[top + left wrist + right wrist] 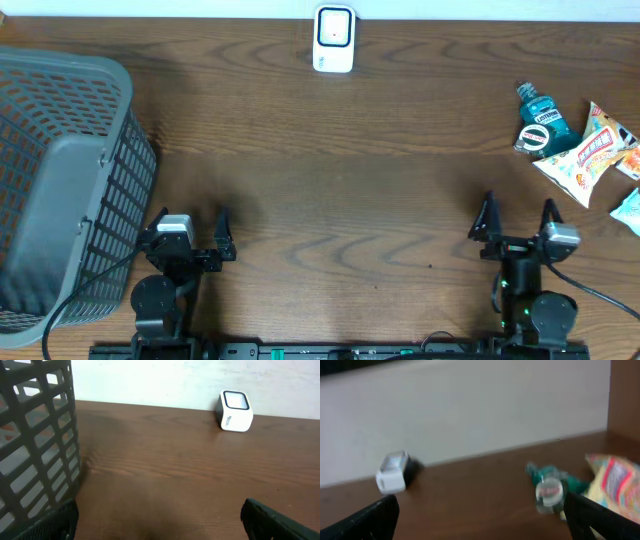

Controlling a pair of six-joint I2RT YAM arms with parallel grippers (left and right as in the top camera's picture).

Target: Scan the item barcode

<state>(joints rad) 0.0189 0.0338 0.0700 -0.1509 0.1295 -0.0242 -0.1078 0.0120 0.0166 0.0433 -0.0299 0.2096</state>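
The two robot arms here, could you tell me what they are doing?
Nothing is being handled yet. The left gripper and right gripper are open and empty near the front edge. The small white barcode scanner stands at the back. A teal mouthwash bottle and colourful snack packets lie far right, with a grey plastic basket on the left.

You get one readable brand, "LISTERINE", on the label of the teal mouthwash bottle (540, 122), overhead view. Small print on the front of the white scanner (235, 412) is too tiny for you to read; the red lettering on the snack bag (583, 160) is illegible too.
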